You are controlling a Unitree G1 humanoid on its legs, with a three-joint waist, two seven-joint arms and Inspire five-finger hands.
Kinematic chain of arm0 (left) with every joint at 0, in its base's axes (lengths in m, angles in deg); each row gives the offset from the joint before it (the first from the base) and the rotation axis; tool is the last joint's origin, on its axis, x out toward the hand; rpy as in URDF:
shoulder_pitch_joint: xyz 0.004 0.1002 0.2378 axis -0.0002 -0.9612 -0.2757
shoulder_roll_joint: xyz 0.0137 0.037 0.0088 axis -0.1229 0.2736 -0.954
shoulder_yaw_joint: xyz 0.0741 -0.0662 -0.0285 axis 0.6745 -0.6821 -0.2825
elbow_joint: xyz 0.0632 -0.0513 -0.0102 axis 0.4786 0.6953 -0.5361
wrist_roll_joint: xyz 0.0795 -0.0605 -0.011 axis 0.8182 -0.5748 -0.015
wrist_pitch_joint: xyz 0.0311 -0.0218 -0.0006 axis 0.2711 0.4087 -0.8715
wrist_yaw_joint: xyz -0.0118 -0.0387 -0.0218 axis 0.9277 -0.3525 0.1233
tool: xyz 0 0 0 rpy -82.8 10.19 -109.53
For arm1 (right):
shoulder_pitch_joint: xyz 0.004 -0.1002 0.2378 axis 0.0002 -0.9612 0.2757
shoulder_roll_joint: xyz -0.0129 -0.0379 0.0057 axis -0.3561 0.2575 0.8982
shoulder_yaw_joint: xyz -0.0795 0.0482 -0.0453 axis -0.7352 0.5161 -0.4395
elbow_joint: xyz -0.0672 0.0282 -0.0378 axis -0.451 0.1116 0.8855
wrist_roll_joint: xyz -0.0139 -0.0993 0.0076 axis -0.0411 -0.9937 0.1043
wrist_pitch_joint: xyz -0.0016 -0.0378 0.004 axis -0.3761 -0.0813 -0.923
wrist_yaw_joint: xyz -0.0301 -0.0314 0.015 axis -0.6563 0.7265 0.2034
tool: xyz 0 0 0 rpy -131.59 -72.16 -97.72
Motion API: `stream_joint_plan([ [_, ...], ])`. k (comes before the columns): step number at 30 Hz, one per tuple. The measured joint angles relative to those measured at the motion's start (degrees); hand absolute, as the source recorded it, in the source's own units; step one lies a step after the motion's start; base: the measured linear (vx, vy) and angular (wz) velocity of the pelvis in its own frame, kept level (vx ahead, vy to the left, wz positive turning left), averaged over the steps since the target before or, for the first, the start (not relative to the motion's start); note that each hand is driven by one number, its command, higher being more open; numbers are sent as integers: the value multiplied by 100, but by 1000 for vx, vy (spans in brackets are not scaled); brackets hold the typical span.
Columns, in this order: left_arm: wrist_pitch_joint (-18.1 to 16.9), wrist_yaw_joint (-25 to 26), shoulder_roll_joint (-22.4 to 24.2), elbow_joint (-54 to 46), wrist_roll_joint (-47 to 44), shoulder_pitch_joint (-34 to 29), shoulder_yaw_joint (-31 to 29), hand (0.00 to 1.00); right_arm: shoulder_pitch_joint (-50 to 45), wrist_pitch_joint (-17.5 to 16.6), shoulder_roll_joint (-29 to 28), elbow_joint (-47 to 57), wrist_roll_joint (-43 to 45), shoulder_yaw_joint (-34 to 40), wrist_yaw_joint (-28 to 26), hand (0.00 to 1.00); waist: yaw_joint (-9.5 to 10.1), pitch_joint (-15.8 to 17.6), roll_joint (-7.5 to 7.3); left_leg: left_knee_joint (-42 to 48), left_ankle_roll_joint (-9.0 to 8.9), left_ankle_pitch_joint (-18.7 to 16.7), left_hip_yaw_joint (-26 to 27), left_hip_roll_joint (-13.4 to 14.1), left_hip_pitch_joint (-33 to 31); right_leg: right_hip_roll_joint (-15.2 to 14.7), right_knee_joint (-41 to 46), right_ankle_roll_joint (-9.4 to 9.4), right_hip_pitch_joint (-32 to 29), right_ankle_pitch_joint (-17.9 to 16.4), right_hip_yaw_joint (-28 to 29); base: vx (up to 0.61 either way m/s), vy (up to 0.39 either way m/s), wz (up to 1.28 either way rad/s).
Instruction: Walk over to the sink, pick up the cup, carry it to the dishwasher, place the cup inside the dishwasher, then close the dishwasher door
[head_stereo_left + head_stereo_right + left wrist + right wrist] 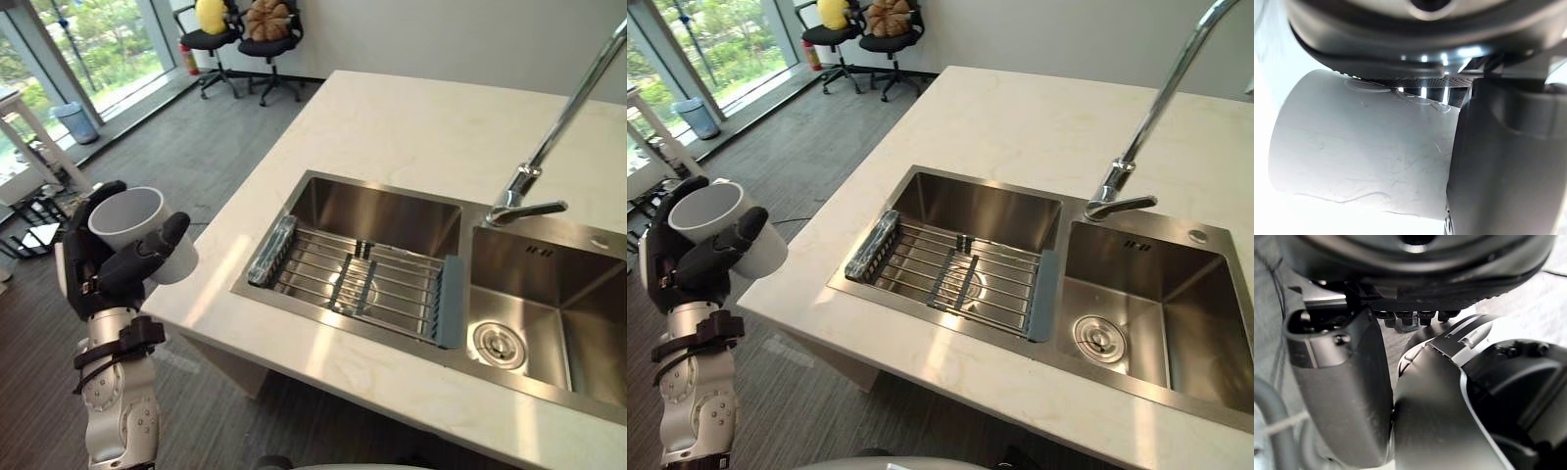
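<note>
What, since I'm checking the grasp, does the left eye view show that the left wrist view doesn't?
Left eye view: the countertop, the double sink with a wire rack in its left basin, the faucet, and the cup with its open mouth up. Left wrist view: the cup's scuffed side wall close up, the thumb against it. Both: the white cup in the left hand, fingers curled round it.

White cup point(130, 213), black left hand point(101, 279) at eight o'clock. Cream, faintly veined counter point(392, 117); silver sink point(372, 211); grey floor point(196, 147). Eleven o'clock: black chairs point(210, 40), yellow and brown toys point(211, 14).
</note>
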Motion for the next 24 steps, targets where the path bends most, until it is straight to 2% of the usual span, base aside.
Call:
stream_joint_plan([
  [2,-5,7,107,-98,-4,-164,-261,0,3,5,55,-75,0,6,13,100,120,14,25,-126,154,355,36,-160,-121,-159,99,18,110,-93,-445,-68,-45,116],
  [4,-4,-24,200,-228,-13,-178,-474,0,-39,49,94,-100,17,78,47,100,128,67,109,-335,516,587,470,-254,-136,-273,189,54,410,-211,-1087,-92,35,178],
  [5,-5,-94,222,-342,-14,-175,-571,0,-120,47,104,-97,37,195,80,100,123,66,138,-562,978,547,1017,-280,-118,-313,245,97,567,-270,-1548,-129,123,223],
  [6,-20,-192,198,-480,-13,-162,-692,0,-183,21,118,-89,69,268,105,100,120,85,259,-810,1482,280,1688,-187,-6,-317,370,153,713,-343,-1966,-84,98,167],
  [7,-25,-213,194,-499,-15,-158,-733,0,-183,12,114,-78,71,268,111,100,116,109,237,-828,1511,258,1902,-177,6,-331,375,157,754,-342,-2063,-61,64,171],
  [8,-66,-299,171,-542,-33,-102,-875,0,-305,-98,63,-31,169,383,107,100,76,120,175,-908,1574,226,2649,-73,19,-384,364,172,866,-329,-2462,-35,38,172],
  [9,-129,-337,167,-544,-140,3,-921,0,-429,-180,-10,12,323,498,118,100,44,121,219,-933,1531,258,3141,2,25,-433,392,210,958,-351,-2726,-56,86,186],
  [10,-157,-355,168,-545,-151,46,-951,0,-458,-222,-24,17,353,530,128,100,25,134,252,-931,1473,304,3284,30,33,-452,437,245,979,-378,-2769,-47,122,144],
  [12,-315,-429,167,-571,-207,64,-968,0,-504,-226,45,29,339,627,159,100,34,140,316,-963,826,757,3272,48,89,-564,750,393,1084,-508,-2824,-12,140,65],
  [13,-336,-453,167,-571,-241,66,-961,0,-496,-175,73,35,329,615,169,100,36,140,308,-994,651,764,3279,22,133,-613,807,435,1116,-537,-2811,13,150,24],
  [14,-361,-478,162,-573,-237,92,-910,0,-449,-80,81,46,319,601,168,100,-2,138,296,-1144,553,752,3302,-122,210,-689,841,447,1163,-545,-2714,3,171,34],
  [16,-377,-527,160,-573,-178,126,-701,0,-372,-52,75,96,248,606,168,100,-136,164,181,-1590,553,753,3598,-320,376,-753,771,446,1152,-544,-2623,-12,179,71],
  [17,-380,-534,156,-551,65,177,-484,0,-352,-53,3,184,198,626,172,100,-283,189,140,-1758,582,794,3746,-438,396,-800,701,444,1144,-544,-2601,-19,146,89],
  [19,-379,-544,158,-506,415,198,-173,0,-338,-1,46,300,-25,690,245,100,-290,245,147,-1756,658,1052,3872,-527,378,-979,943,419,1144,-522,-2617,41,174,61],
  [20,-376,-513,165,-457,541,205,-121,0,-322,55,73,384,-183,765,274,100,-272,296,59,-1754,674,991,3828,-694,401,-1221,1256,409,1142,-515,-2604,110,171,31],
  [21,-373,-499,175,-441,586,220,-107,0,-302,61,72,444,-212,839,277,100,-290,293,63,-1753,704,956,3761,-763,405,-1362,1488,396,1118,-514,-2601,151,165,49],
  [22,-371,-497,193,-435,670,276,-55,0,-351,-2,62,517,-248,1058,266,100,-297,313,32,-1734,780,898,3574,-897,395,-1670,2071,215,1026,-505,-2537,172,143,79],
  [23,-370,-504,225,-433,678,340,49,0,-381,-108,47,535,-289,1241,261,100,-315,315,35,-1721,856,856,3345,-995,395,-1903,2632,-170,931,-462,-2361,242,147,168],
  [24,-441,-515,307,-308,742,496,413,0,-440,-280,-19,578,-133,1417,276,100,-412,315,94,-1713,956,813,2742,-1076,456,-2042,3582,-851,674,-429,-1441,205,92,189],
])
